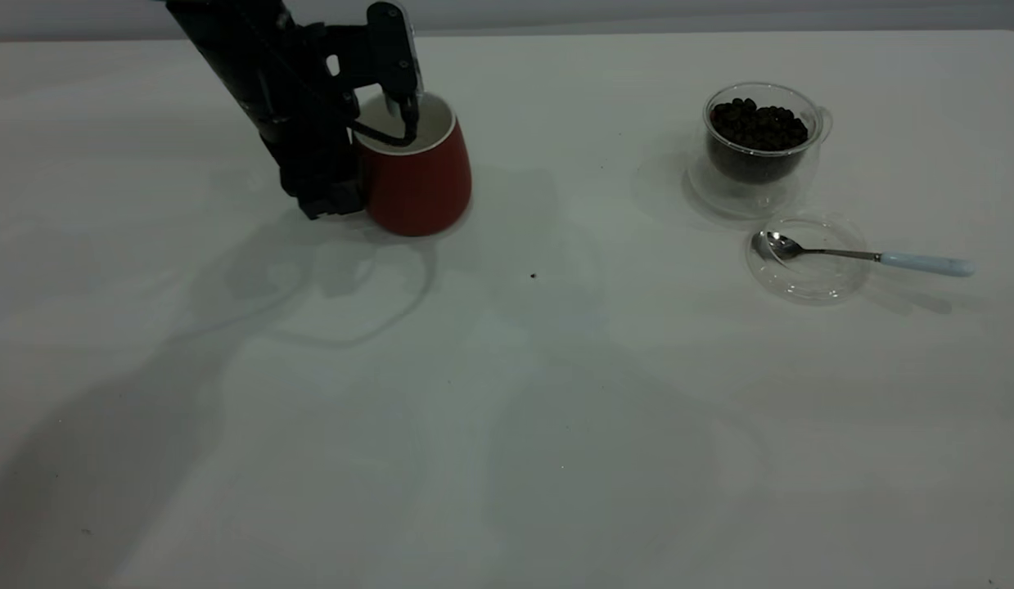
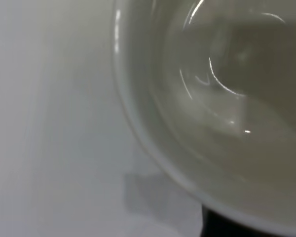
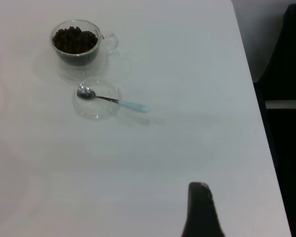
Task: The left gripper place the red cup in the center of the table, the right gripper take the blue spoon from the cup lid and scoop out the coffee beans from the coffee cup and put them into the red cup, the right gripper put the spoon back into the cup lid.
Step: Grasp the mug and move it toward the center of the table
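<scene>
The red cup [image 1: 416, 168] stands upright left of the middle of the table [image 1: 507, 393], its handle hidden. My left gripper [image 1: 335, 196] is low against the cup's left side, its cable loop hanging over the rim. The left wrist view shows the cup's white inside [image 2: 222, 98] and the table beside it. At the right stands the coffee cup [image 1: 760, 143] holding the coffee beans [image 1: 756, 123]. In front of it lies the cup lid [image 1: 808, 282] with the blue spoon [image 1: 858, 255], bowl in the lid, handle pointing right. My right gripper [image 3: 200, 212] hangs high, far from the spoon [image 3: 111, 100].
A tiny dark speck [image 1: 533, 276] lies near the table's middle. In the right wrist view the table's side edge [image 3: 259, 108] runs close by, with dark floor beyond it.
</scene>
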